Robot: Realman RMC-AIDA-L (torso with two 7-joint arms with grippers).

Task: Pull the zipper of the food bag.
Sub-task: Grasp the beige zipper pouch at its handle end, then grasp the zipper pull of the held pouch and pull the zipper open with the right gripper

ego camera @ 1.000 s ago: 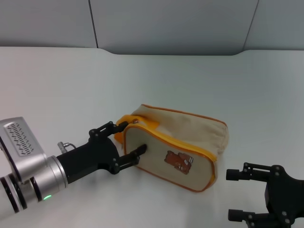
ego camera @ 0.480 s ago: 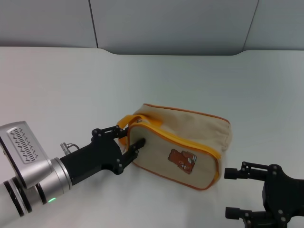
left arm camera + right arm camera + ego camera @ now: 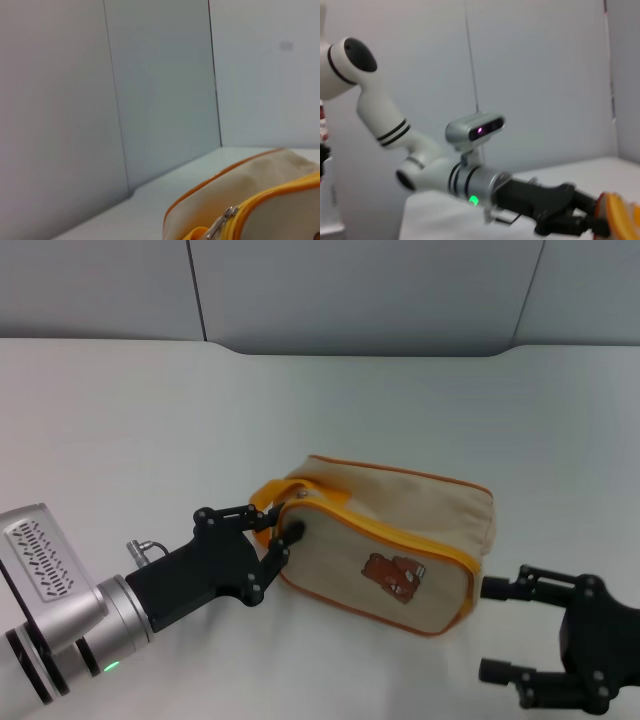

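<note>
One food bag (image 3: 385, 545), beige w/ orange piping, lies mid-table, long axis running from far-left to near-right. Zipper (image 3: 400, 531) follows the rim; silver pull tab (image 3: 221, 223) sits at the bag's left end, just by the loop handle (image 3: 268, 502). Left gripper (image 3: 272, 531) is nearest, fingers closing at that end, seemingly on the handle/tab, grip not certain. Right gripper (image 3: 500, 630) sits open just beside the bag's right end, not touching.
</note>
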